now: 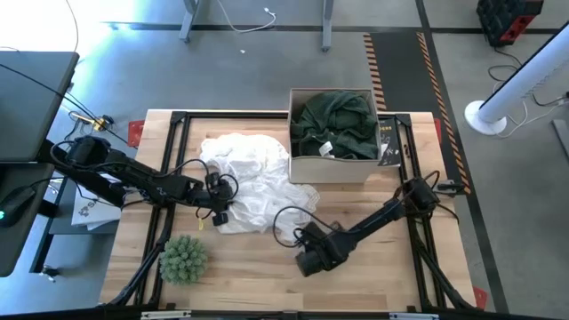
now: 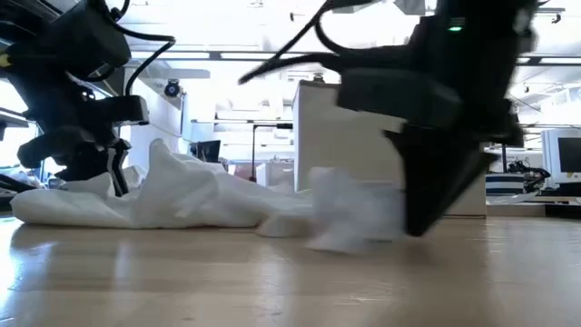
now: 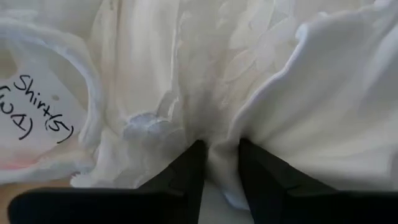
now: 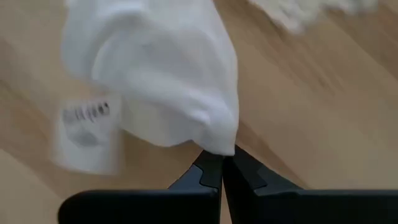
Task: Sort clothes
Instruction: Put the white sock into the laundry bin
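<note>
A large white garment (image 1: 249, 173) lies crumpled on the wooden table in front of a cardboard box (image 1: 331, 169). The box holds a dark green garment (image 1: 336, 123). My left gripper (image 1: 216, 204) is at the white garment's left near edge and is part open around its cloth (image 3: 219, 152). My right gripper (image 1: 302, 238) is at the garment's near right corner, low over the table, and is shut on it (image 4: 222, 152). A handwritten paper tag (image 3: 40, 109) lies on the cloth. The plaid, grey and black garments are out of view. My left gripper has a bunched fold of the white garment (image 3: 221, 140) between its two part-open fingers (image 3: 189, 171), coming in low from the table's left side. The cloth around the fold lies heaped on the table. My right gripper pinches a tip of the white garment's near corner (image 4: 225, 144) between its shut fingertips (image 4: 211, 167), pointing steeply down. The cloth bulges away from the tips (image 2: 354, 213), with its lower part on the table.
A spiky green ball (image 1: 184, 258) sits near the table's front left. A printed label (image 4: 87, 130) hangs on the cloth near my right gripper. Bare wood lies along the near edge (image 1: 267, 284). A black frame (image 1: 178, 120) runs along the table's edges.
</note>
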Action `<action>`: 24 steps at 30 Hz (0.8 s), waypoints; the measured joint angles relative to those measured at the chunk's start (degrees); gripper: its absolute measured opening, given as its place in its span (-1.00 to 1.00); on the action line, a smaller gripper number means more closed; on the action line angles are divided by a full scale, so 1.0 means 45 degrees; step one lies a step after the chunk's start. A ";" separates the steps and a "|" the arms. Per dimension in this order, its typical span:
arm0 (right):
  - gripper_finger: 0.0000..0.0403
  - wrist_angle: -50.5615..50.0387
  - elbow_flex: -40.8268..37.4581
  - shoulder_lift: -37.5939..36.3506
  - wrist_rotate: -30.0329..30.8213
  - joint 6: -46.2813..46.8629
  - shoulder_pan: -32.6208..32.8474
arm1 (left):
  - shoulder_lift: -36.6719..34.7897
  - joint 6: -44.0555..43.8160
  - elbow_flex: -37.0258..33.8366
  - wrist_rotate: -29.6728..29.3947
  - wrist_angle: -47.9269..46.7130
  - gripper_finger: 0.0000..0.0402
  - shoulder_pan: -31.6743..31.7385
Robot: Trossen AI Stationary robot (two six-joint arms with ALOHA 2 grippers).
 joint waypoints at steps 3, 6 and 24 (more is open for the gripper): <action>-1.00 -0.0683 0.0000 -0.0055 -0.0704 0.0520 0.0141 | 0.0005 -0.0057 0.0053 0.0012 0.0176 -0.56 0.0000; -1.00 -0.1045 0.0000 -0.0490 -0.1647 0.0648 0.0144 | 0.0024 0.0064 0.0079 0.0067 0.0648 -0.57 0.0005; -0.09 0.2274 0.0018 -0.0802 0.0892 -0.1230 -0.0063 | 0.0044 -0.0071 0.0063 0.1365 0.1534 -0.58 -0.0024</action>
